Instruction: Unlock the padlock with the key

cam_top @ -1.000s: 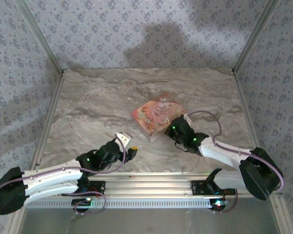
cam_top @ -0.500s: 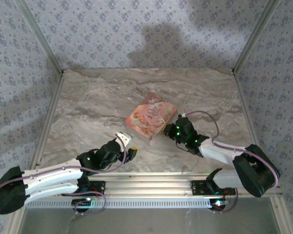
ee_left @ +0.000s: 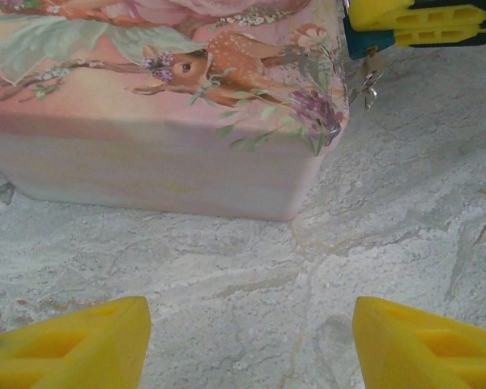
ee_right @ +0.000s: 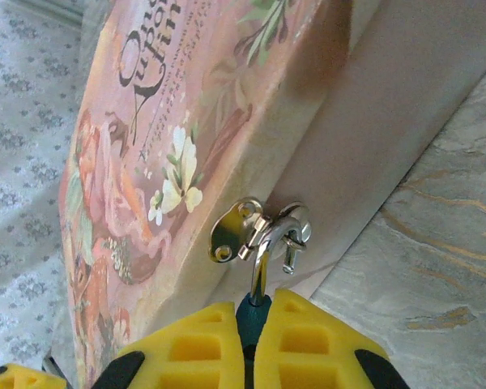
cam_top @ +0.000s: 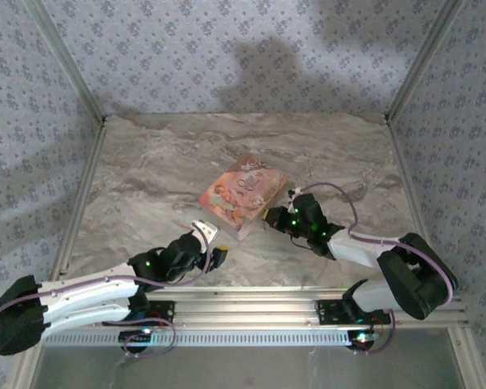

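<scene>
The padlock (ee_right: 252, 318) has a small blue body and a shiny metal loop (ee_right: 263, 243) hooked through the latch (ee_right: 235, 231) on the side of the pink picture box (cam_top: 243, 194). My right gripper (ee_right: 255, 306) is shut on the blue body, right against the box's near right side (cam_top: 271, 217). In the left wrist view the same blue body (ee_left: 355, 40) shows between the right gripper's yellow fingers (ee_left: 413, 14). My left gripper (ee_left: 251, 340) stands open over bare marble, a short way in front of the box (ee_left: 162, 105). The key is hanging from the padlock.
The marble table (cam_top: 154, 186) is bounded by patterned walls at the back and sides. A metal rail (cam_top: 251, 300) runs along the near edge by the arm bases. Open floor lies left of the box and behind it.
The right gripper has moved left with the padlock in it, and the box has slid left and turned with it. The left arm has barely moved.
</scene>
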